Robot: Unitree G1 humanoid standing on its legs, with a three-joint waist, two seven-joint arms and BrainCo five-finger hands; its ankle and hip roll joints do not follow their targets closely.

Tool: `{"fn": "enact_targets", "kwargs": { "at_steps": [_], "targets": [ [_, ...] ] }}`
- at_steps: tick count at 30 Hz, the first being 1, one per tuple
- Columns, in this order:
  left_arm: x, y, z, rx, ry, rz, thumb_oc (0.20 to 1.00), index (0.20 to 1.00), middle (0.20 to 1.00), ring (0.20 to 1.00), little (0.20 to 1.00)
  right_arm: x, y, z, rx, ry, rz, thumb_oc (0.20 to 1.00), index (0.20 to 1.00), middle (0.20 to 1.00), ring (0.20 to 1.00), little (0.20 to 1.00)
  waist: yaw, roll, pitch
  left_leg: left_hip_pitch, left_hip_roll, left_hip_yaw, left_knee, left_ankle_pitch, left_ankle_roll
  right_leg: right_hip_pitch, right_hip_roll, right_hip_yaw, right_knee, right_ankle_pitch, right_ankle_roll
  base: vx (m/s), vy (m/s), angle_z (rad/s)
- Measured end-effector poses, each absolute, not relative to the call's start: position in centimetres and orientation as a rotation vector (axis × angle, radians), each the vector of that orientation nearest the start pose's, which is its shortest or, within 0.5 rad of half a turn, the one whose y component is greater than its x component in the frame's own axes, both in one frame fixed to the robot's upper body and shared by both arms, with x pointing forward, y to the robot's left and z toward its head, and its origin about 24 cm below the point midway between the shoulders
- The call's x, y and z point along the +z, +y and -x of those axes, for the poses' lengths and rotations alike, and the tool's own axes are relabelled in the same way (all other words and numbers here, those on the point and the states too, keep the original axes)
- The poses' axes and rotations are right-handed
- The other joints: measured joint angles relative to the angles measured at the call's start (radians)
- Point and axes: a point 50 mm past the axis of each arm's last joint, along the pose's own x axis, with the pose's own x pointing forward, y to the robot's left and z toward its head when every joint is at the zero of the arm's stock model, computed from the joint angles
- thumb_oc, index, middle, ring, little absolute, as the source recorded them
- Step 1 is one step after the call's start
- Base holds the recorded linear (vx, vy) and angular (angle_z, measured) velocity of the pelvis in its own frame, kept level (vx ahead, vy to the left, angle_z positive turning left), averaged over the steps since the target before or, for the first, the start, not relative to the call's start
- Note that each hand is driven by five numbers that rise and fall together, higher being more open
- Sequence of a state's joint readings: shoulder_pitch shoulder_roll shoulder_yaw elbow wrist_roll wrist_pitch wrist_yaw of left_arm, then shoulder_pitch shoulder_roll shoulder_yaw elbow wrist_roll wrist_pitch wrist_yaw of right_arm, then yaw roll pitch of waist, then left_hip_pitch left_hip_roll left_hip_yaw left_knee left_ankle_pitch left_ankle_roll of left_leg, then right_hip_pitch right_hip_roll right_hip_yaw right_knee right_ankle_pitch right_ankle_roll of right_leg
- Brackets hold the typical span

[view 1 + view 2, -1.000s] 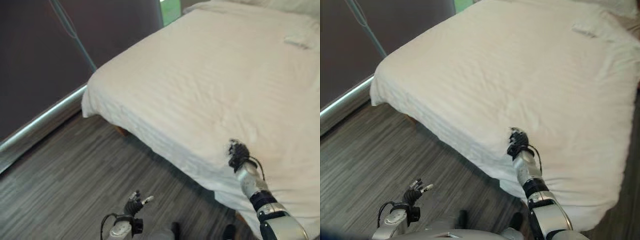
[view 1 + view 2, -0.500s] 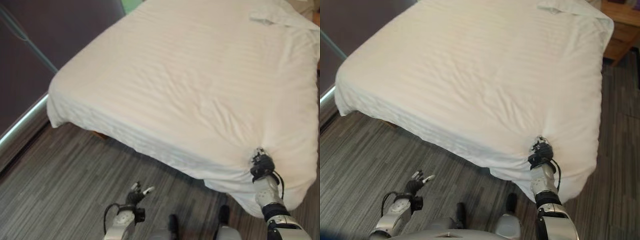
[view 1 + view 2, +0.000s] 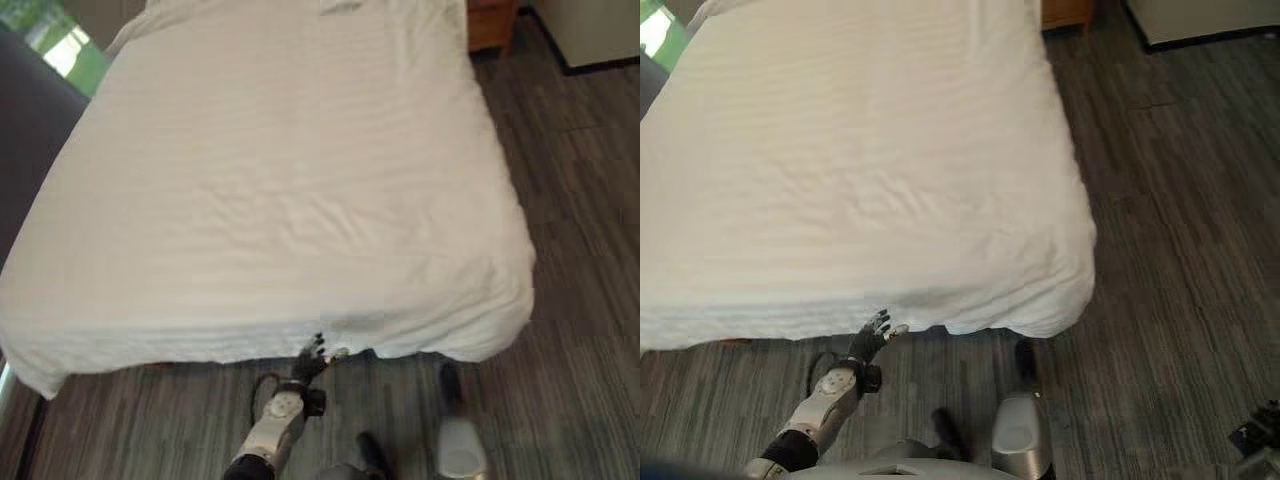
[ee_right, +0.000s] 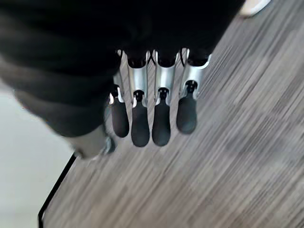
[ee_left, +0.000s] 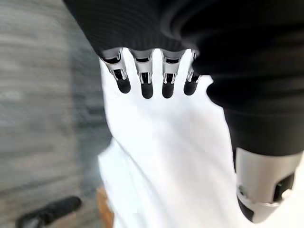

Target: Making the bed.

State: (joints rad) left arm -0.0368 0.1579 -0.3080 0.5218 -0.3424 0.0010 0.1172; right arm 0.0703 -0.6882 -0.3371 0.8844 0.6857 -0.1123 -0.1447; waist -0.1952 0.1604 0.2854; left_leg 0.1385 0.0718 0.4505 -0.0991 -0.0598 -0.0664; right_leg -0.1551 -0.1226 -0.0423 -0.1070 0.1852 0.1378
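The bed's white duvet (image 3: 280,180) lies spread flat over the mattress, with light creases near the foot end and its edge hanging over the foot and the right side. My left hand (image 3: 311,356) is low at the foot edge of the duvet, its fingers (image 5: 142,80) straight and open. In the left wrist view the duvet (image 5: 180,156) hangs just past them, not gripped. My right hand (image 3: 1260,436) is down at the lower right, away from the bed. Its fingers (image 4: 152,118) are straight over the wooden floor (image 4: 228,166) and hold nothing.
A wooden nightstand (image 3: 490,20) stands by the head of the bed on the right. Beyond it is a pale wall (image 3: 590,30). A dark wall (image 3: 20,120) runs along the bed's left side. Grey plank floor (image 3: 1180,250) stretches right of the bed.
The camera has swung right, so the bed's foot now faces me. My right hand has let go of the duvet corner and dropped to the lower right. My left hand is now at the foot edge.
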Motion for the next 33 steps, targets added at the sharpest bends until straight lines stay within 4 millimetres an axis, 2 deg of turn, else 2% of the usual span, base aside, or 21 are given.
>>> {"fn": "enact_targets", "kwargs": {
  "at_steps": [2, 3, 4, 7, 10, 12, 13, 14, 16, 18, 19, 21, 22, 23, 24, 25, 26, 27, 29, 31, 33],
  "targets": [
    [-6.7, 13.6, -22.3, -0.040, 0.520, 0.092, 1.000, 1.000, 1.000, 1.000, 1.000, -0.5, -38.9, -16.7, -0.748, 0.325, -0.047, 1.000, 1.000, 1.000, 1.000, 1.000, 0.011, -0.028, 0.014, -0.005, 0.014, 0.006, 0.086, -0.011, -0.040, -0.003, 0.021, 0.032, 0.003, -0.010, -0.015, -0.19, -0.126, -0.88],
    [-6.0, 13.6, -23.3, -0.035, 0.486, 0.091, 1.000, 1.000, 1.000, 1.000, 1.000, -0.9, -34.7, -19.2, -0.575, 0.270, -0.082, 1.000, 1.000, 1.000, 1.000, 1.000, 0.039, -0.089, 0.027, -0.048, 0.012, -0.129, 0.226, 0.001, -0.038, 0.000, 0.005, 0.077, 0.002, -0.010, -0.040, -0.21, -0.075, -0.96],
    [-5.6, 13.1, -23.8, -0.039, 0.470, 0.098, 1.000, 1.000, 1.000, 1.000, 1.000, -0.7, -32.1, -20.2, -0.500, 0.233, -0.115, 1.000, 1.000, 1.000, 1.000, 1.000, 0.061, -0.118, 0.033, -0.083, 0.004, -0.237, 0.299, -0.003, -0.048, -0.005, -0.008, 0.088, 0.004, -0.014, -0.043, -0.14, -0.043, -0.86],
    [-4.9, 11.9, -24.4, -0.074, 0.436, 0.095, 1.000, 1.000, 1.000, 1.000, 1.000, -0.9, -26.4, -21.5, -0.343, 0.174, -0.201, 1.000, 1.000, 1.000, 1.000, 1.000, 0.062, -0.135, 0.029, -0.112, -0.019, -0.432, 0.441, -0.091, -0.090, -0.016, 0.016, 0.099, 0.022, -0.009, -0.038, -0.17, 0.120, -0.66],
    [-4.5, 11.6, -24.6, -0.126, 0.426, 0.060, 1.000, 1.000, 1.000, 1.000, 1.000, -3.4, -24.2, -19.4, -0.250, 0.306, -0.137, 1.000, 1.000, 1.000, 1.000, 1.000, 0.047, -0.159, 0.011, -0.099, -0.025, -0.428, 0.409, -0.162, -0.007, -0.041, 0.036, 0.117, 0.036, -0.005, -0.028, -0.34, 0.162, -0.55],
    [-3.9, 10.2, -25.3, -0.189, 0.402, 0.043, 1.000, 1.000, 1.000, 1.000, 1.000, -5.4, -23.6, -16.2, -0.173, 0.437, -0.013, 1.000, 1.000, 1.000, 1.000, 1.000, 0.011, -0.175, -0.002, -0.083, -0.038, -0.366, 0.294, -0.179, 0.021, -0.079, 0.021, 0.104, 0.047, -0.035, 0.024, -0.43, 0.147, -0.16],
    [-4.1, 9.8, -25.4, -0.206, 0.412, 0.032, 1.000, 1.000, 1.000, 1.000, 1.000, -6.7, -23.2, -14.7, -0.148, 0.527, 0.053, 1.000, 1.000, 1.000, 1.000, 1.000, 0.007, -0.210, -0.013, -0.081, -0.063, -0.363, 0.224, -0.156, 0.057, -0.138, -0.004, 0.100, 0.077, -0.089, 0.097, -0.31, 0.023, -0.33],
    [-4.0, 9.6, -25.5, -0.206, 0.412, 0.032, 1.000, 1.000, 1.000, 1.000, 1.000, -7.3, -22.9, -14.4, -0.138, 0.559, 0.073, 1.000, 1.000, 1.000, 1.000, 1.000, 0.009, -0.229, -0.015, -0.083, -0.064, -0.317, 0.204, -0.136, 0.060, -0.165, -0.004, 0.072, 0.104, -0.108, 0.097, -0.51, 0.039, -1.19],
    [-5.1, 11.0, -24.6, -0.158, 0.458, 0.021, 1.000, 1.000, 1.000, 1.000, 1.000, -7.7, -21.9, -14.8, -0.105, 0.579, 0.099, 1.000, 1.000, 1.000, 1.000, 1.000, 0.027, -0.231, -0.017, -0.065, -0.031, -0.220, 0.161, -0.089, 0.064, -0.165, 0.038, -0.022, 0.174, -0.081, 0.062, -0.39, 0.033, -1.29],
    [-5.5, 11.4, -24.1, -0.143, 0.475, 0.023, 1.000, 1.000, 1.000, 1.000, 1.000, -7.1, -21.7, -15.5, -0.072, 0.550, 0.150, 1.000, 1.000, 1.000, 1.000, 1.000, 0.072, -0.217, -0.017, -0.036, 0.000, -0.151, 0.145, -0.071, 0.061, -0.116, 0.004, -0.216, 0.340, -0.159, 0.003, -0.35, 0.017, -0.89],
    [-6.0, 12.1, -23.6, -0.126, 0.496, 0.016, 1.000, 1.000, 1.000, 1.000, 1.000, -6.3, -21.4, -16.2, -0.028, 0.504, 0.200, 1.000, 1.000, 1.000, 1.000, 1.000, 0.104, -0.187, -0.015, -0.025, 0.021, -0.126, 0.143, -0.066, 0.059, -0.044, -0.021, -0.263, 0.410, -0.249, 0.000, -0.26, -0.015, -0.83],
    [-6.1, 12.7, -23.4, -0.113, 0.504, 0.003, 1.000, 1.000, 1.000, 1.000, 1.000, -5.1, -21.6, -17.1, 0.001, 0.449, 0.249, 1.000, 1.000, 1.000, 1.000, 1.000, 0.132, -0.159, -0.011, -0.007, 0.044, -0.086, 0.136, -0.059, 0.049, 0.001, -0.059, -0.278, 0.468, -0.305, 0.002, -0.17, -0.092, -0.77],
    [-6.1, 13.5, -23.5, -0.077, 0.503, 0.003, 1.000, 1.000, 1.000, 1.000, 1.000, -4.2, -21.5, -18.5, 0.010, 0.395, 0.272, 1.000, 1.000, 1.000, 1.000, 1.000, 0.157, -0.139, -0.015, 0.000, 0.065, -0.046, 0.137, -0.049, 0.036, 0.040, -0.124, -0.312, 0.475, -0.324, 0.010, -0.14, -0.191, -0.86],
    [-6.1, 13.8, -23.4, -0.068, 0.503, -0.001, 1.000, 1.000, 1.000, 1.000, 1.000, -4.0, -21.4, -18.9, 0.011, 0.381, 0.271, 1.000, 1.000, 1.000, 1.000, 1.000, 0.174, -0.141, -0.020, 0.008, 0.064, -0.029, 0.133, -0.047, 0.031, 0.054, -0.159, -0.339, 0.465, -0.320, 0.005, -0.01, -0.127, -0.89],
    [-6.0, 14.3, -23.3, -0.060, 0.496, -0.007, 1.000, 1.000, 1.000, 1.000, 1.000, -3.8, -21.1, -19.2, 0.023, 0.369, 0.272, 1.000, 1.000, 1.000, 1.000, 1.000, 0.188, -0.160, -0.021, 0.023, 0.063, -0.002, 0.133, -0.038, 0.016, 0.087, -0.195, -0.377, 0.410, -0.266, -0.038, 0.05, -0.384, -0.77],
    [-5.9, 14.9, -23.2, -0.049, 0.492, -0.016, 1.000, 1.000, 1.000, 1.000, 1.000, -3.7, -20.8, -19.5, 0.040, 0.360, 0.277, 1.000, 1.000, 1.000, 1.000, 1.000, 0.205, -0.174, -0.018, 0.035, 0.062, 0.015, 0.135, -0.035, 0.010, 0.103, -0.187, -0.409, 0.370, -0.271, -0.004, 0.08, -0.311, -0.72],
    [-6.1, 15.3, -22.9, -0.030, 0.503, -0.009, 1.000, 1.000, 1.000, 1.000, 1.000, -3.6, -20.6, -19.6, 0.052, 0.356, 0.283, 1.000, 1.000, 1.000, 1.000, 1.000, 0.199, -0.171, -0.016, 0.032, 0.090, -0.001, 0.133, -0.033, 0.015, 0.108, -0.148, -0.396, 0.350, -0.253, -0.018, 0.14, -0.592, -0.88],
    [-5.7, 14.8, -22.5, -0.039, 0.482, 0.016, 1.000, 1.000, 1.000, 1.000, 1.000, -4.0, -20.9, -19.3, 0.060, 0.378, 0.324, 1.000, 1.000, 1.000, 1.000, 1.000, 0.214, -0.162, -0.038, 0.030, 0.153, -0.043, 0.142, -0.019, 0.034, 0.122, -0.046, -0.367, 0.275, -0.236, -0.047, 0.16, -0.351, -0.87],
    [-5.3, 15.1, -22.5, -0.036, 0.460, 0.025, 1.000, 1.000, 1.000, 1.000, 1.000, -3.3, -21.1, -20.0, 0.086, 0.349, 0.391, 1.000, 1.000, 1.000, 1.000, 1.000, 0.241, -0.169, -0.051, 0.045, 0.205, -0.054, 0.192, 0.004, 0.025, 0.099, 0.032, -0.289, 0.243, -0.251, -0.092, 0.12, -0.462, -1.44],
    [-5.0, 15.9, -22.7, -0.019, 0.451, 0.015, 1.000, 1.000, 1.000, 1.000, 1.000, -1.9, -21.3, -21.0, 0.073, 0.280, 0.402, 1.000, 1.000, 1.000, 1.000, 1.000, 0.236, -0.199, -0.057, -0.021, 0.264, -0.084, 0.393, 0.042, 0.006, 0.112, 0.064, -0.271, 0.219, -0.237, -0.120, 0.06, -0.474, -1.52],
    [-3.9, 16.1, -23.6, -0.024, 0.403, 0.007, 1.000, 1.000, 1.000, 1.000, 1.000, -0.9, -21.6, -21.1, 0.057, 0.237, 0.406, 1.000, 1.000, 1.000, 1.000, 1.000, 0.236, -0.219, -0.047, -0.131, 0.298, -0.202, 0.621, 0.098, -0.041, 0.116, 0.076, -0.252, 0.231, -0.243, -0.176, 0.06, -0.164, -0.97]
  ]
}}
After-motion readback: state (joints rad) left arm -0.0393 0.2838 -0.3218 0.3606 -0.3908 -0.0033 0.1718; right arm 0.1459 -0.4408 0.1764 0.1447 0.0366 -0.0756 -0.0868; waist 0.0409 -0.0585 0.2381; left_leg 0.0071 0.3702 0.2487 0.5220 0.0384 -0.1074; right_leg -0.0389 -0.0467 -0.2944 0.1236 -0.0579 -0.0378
